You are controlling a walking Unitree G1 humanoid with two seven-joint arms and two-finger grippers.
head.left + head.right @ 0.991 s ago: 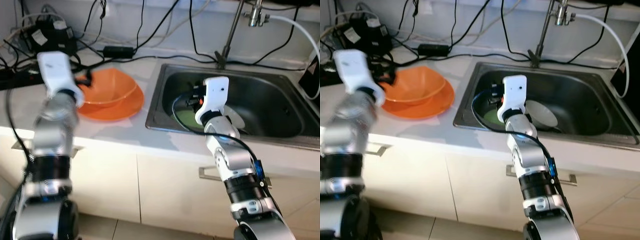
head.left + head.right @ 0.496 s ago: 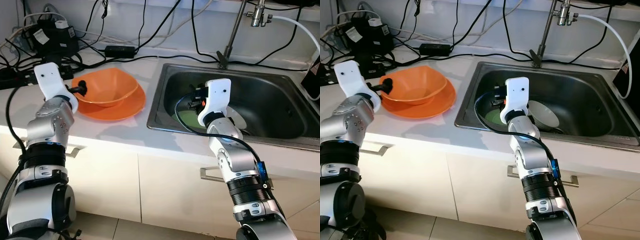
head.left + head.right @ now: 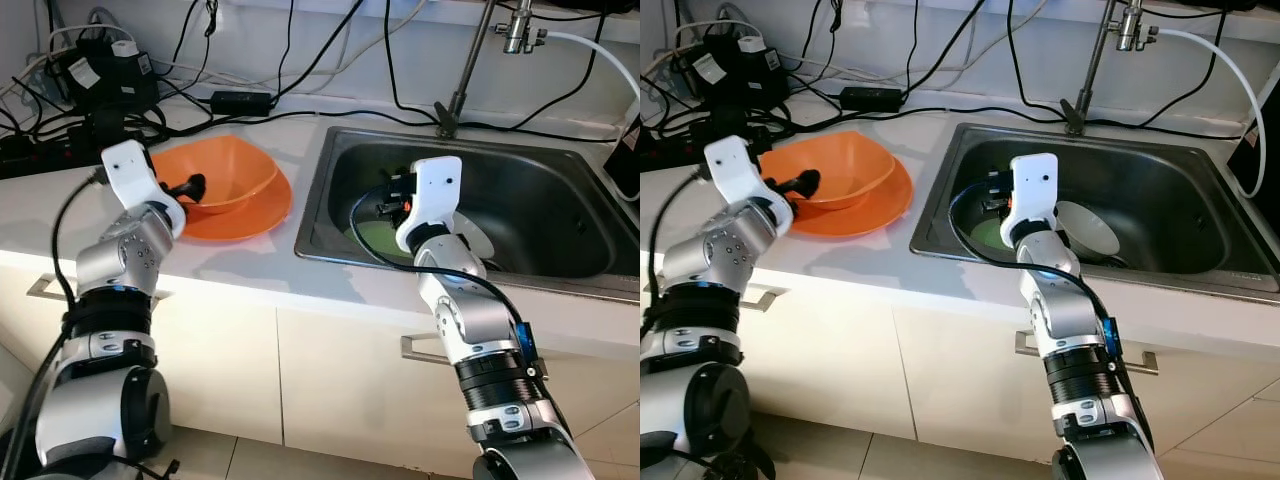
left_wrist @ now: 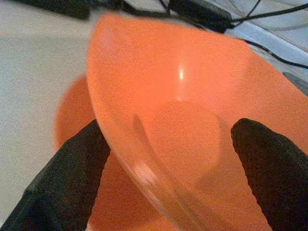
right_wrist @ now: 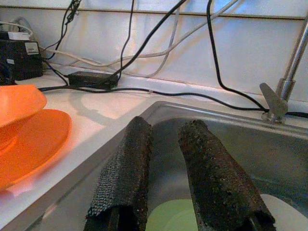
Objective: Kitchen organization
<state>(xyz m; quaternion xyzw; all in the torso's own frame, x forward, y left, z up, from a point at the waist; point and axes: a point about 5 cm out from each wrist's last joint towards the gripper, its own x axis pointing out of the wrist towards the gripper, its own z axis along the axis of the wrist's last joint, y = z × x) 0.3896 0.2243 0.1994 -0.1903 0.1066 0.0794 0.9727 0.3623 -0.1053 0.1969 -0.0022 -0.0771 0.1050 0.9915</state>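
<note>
An orange bowl (image 3: 225, 172) sits on an orange plate (image 3: 255, 215) on the white counter, left of the sink. My left gripper (image 3: 190, 187) is open at the bowl's near-left rim. In the left wrist view its fingers (image 4: 72, 178) straddle that rim (image 4: 139, 163), one outside and one inside the bowl. My right gripper (image 3: 390, 197) hovers over the left part of the steel sink (image 3: 560, 200), partly open, nothing held; its fingers (image 5: 125, 178) point toward the sink's back wall. Below it lie a green plate (image 3: 375, 237) and a white bowl (image 3: 1085, 228).
A faucet (image 3: 465, 70) rises behind the sink. Black cables, a power adapter (image 3: 238, 100) and chargers (image 3: 100, 75) crowd the counter's back left. White cabinet fronts with a metal handle (image 3: 420, 347) lie below the counter edge.
My left arm has swung right toward the orange bowl, and its gripper now sits astride the rim. The right arm has stayed over the sink.
</note>
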